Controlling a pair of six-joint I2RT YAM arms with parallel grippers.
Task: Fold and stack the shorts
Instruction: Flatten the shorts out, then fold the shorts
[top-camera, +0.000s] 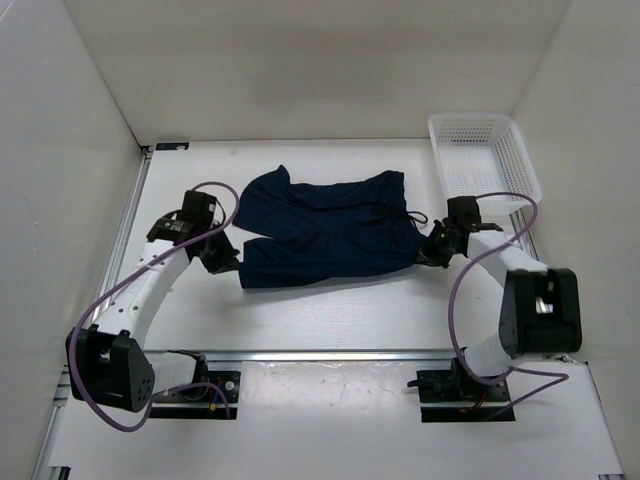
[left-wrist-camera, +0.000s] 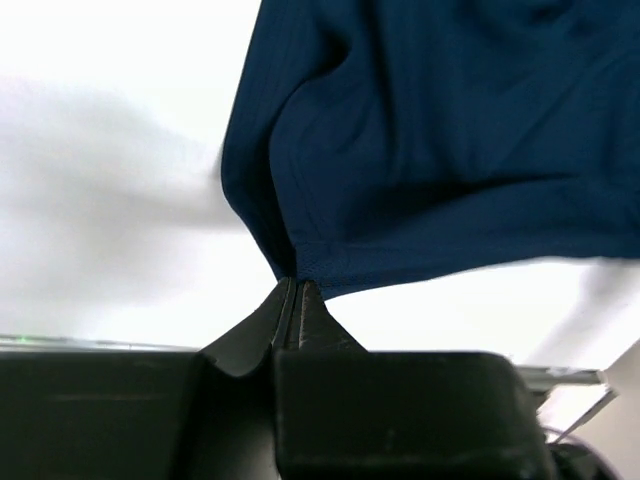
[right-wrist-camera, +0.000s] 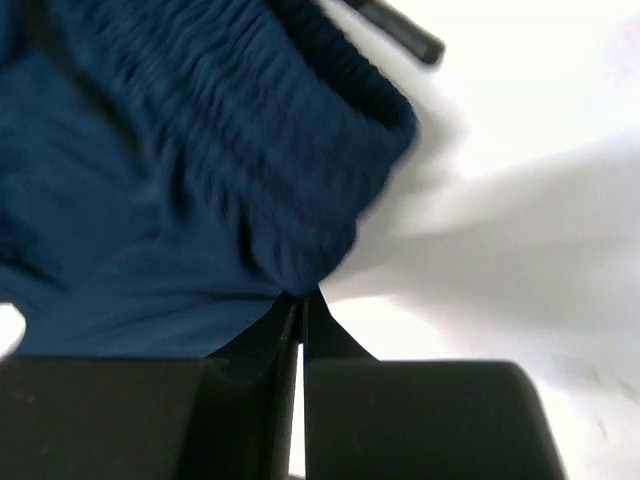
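The dark navy shorts lie spread across the middle of the white table, leg openings to the left and gathered waistband to the right. My left gripper is at the near left leg corner, shut on the hem of the shorts, which rises straight from the fingertips. My right gripper is at the near right end, shut on the ribbed waistband of the shorts at its corner. A thin dark drawstring lies on the table beyond the waistband.
A white plastic mesh basket stands at the back right corner, just behind the right arm. White walls close the table on the left, back and right. A metal rail runs along the near edge by the arm bases.
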